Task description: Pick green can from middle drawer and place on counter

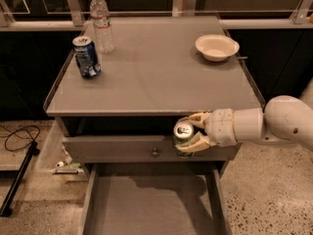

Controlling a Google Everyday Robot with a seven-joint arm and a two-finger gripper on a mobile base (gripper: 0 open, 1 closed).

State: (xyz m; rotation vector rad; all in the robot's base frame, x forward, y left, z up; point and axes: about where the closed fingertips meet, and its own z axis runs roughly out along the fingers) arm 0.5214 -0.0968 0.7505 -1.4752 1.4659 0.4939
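Gripper (193, 130) clamps the green can (183, 136); grey counter (156, 77) just above it, open middle drawer (151, 204) below, speckled floor (274, 195) lowest.

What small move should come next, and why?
Probably lift straight up: the tool, shut on the small dark-green drink can, hangs above the open grey middle drawer but below the front edge of the flat grey counter, so moving in now would likely hit it.
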